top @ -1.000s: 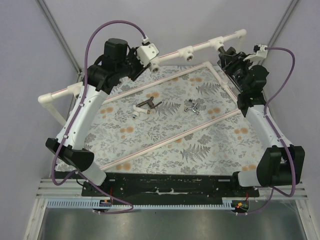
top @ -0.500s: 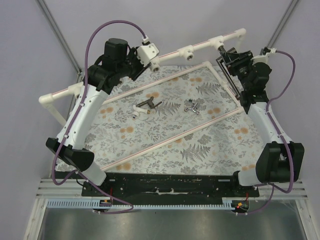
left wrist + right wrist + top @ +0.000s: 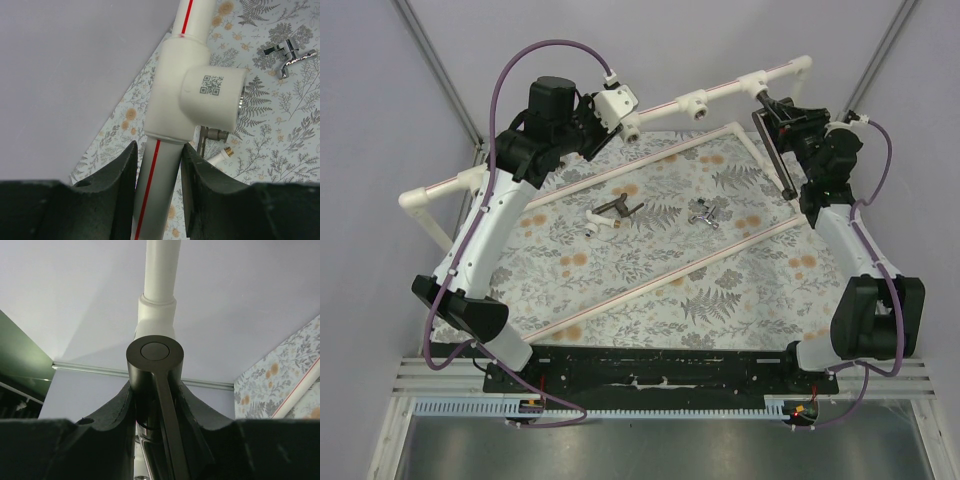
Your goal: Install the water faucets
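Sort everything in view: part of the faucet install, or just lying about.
Job: long-spout dark faucet in the right gripper; short dark faucet; silver faucet; white pipe frame, held by the left gripper.
Lying about: floral table cover.

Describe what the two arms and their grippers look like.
Both arms match: the left arm and right arm have white links between bulky black joint housings. A purple cable runs along each arm and loops to the wrist. The left gripper and right gripper have matte black fingers with curved inner faces.
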